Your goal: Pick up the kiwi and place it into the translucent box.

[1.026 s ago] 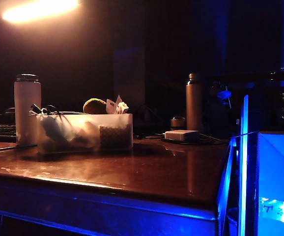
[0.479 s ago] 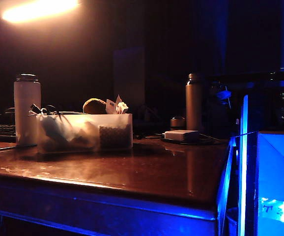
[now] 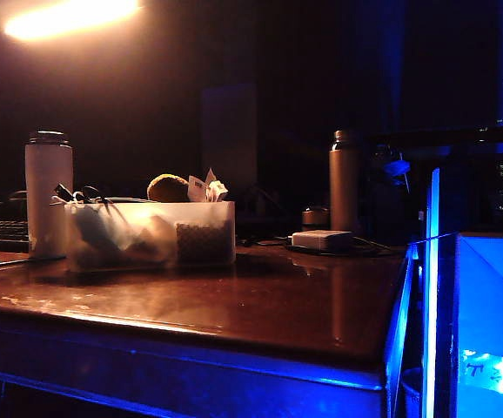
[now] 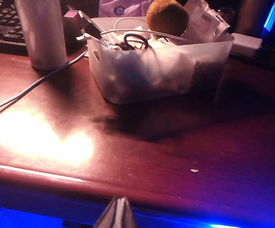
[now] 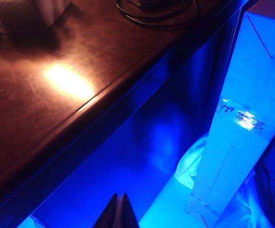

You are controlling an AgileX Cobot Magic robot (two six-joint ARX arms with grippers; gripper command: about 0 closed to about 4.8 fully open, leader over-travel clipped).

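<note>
Kiwi (image 4: 167,17), fuzzy, matte, golden-brown and oval, seated on top of the clutter inside the translucent box (image 4: 142,78), a low frosted rectangular bin on the glossy dark-wood table (image 4: 185,142). Box contents blurred through the walls; black scissor loops and white cable just discernible in the left wrist and exterior views. Tall white bottle (image 3: 49,187) beside the box; slim metal bottle (image 3: 345,178) well apart. Neither arm visible in the exterior view. Left gripper (image 4: 118,216) cut off at frame edge, below the table edge, fingertips together. Right gripper (image 5: 118,213) likewise closed, empty, over blue-lit floor.
</note>
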